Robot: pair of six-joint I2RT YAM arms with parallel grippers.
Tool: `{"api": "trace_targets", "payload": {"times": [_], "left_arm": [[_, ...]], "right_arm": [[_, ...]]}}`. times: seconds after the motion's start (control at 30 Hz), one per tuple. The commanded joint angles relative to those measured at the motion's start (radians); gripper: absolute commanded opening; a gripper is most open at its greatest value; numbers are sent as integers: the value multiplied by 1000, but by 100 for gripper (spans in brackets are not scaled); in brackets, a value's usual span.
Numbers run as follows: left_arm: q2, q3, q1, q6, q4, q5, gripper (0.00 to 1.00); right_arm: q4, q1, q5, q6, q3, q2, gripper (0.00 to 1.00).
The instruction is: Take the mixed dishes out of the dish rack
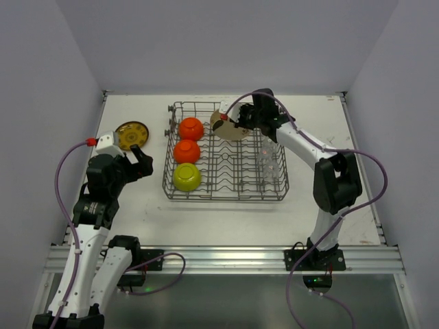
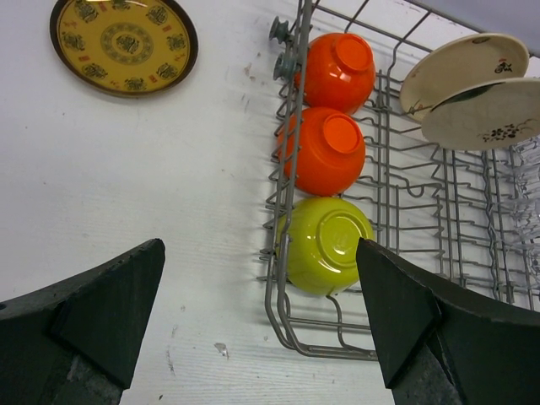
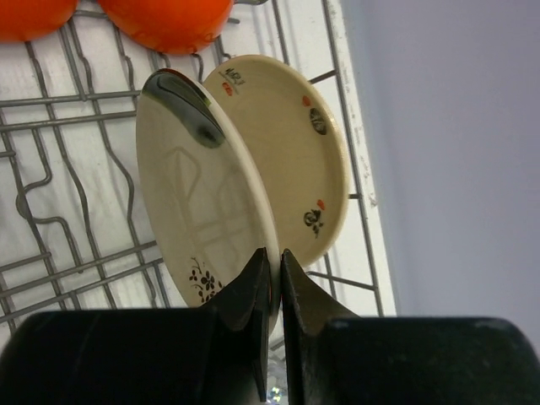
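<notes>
The grey wire dish rack (image 1: 167, 179) holds two orange bowls (image 1: 191, 128) (image 1: 186, 151) and a yellow-green bowl (image 1: 186, 177), all upside down in its left column. Clear glasses (image 1: 269, 164) stand at its right. Two beige plates stand on edge at the back (image 1: 230, 127). My right gripper (image 3: 278, 261) is shut on the rim of the nearer beige plate (image 3: 198, 202); the second plate (image 3: 295, 160) stands just behind it. My left gripper (image 2: 261, 321) is open and empty over the table, left of the rack's near left corner (image 2: 278, 304).
A yellow patterned plate (image 1: 132, 134) lies flat on the table left of the rack, also in the left wrist view (image 2: 123, 42). White walls close in the table on the left, back and right.
</notes>
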Motion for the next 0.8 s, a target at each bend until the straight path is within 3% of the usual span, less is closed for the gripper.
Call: {"api": "trace_targets", "payload": {"times": [0.0,0.23,0.33,0.4,0.57,0.67,0.77], "left_arm": [[-15,-2,-6,24,22,16,100],[-29,3,-6,29,22,25,100],[-33,12,-4,42,37,97,100],[-30,18,-7,53,63,178,100],[34,29,-6,-55,319,586,100],[95,54,-6,-117,478,723,100],[151,38,-13,-282,730,895,100]], "right_arm": [[73,-4,-19,-7,-3,-114,0],[62,-6,-16,122,10,-203,0],[58,-7,-22,336,14,-293,0],[58,-7,-68,547,-4,-391,0],[150,-16,-212,1289,-231,-611,0],[352,-18,-332,1586,-449,-724,0],[560,-21,-482,1724,-588,-789,0]]}}
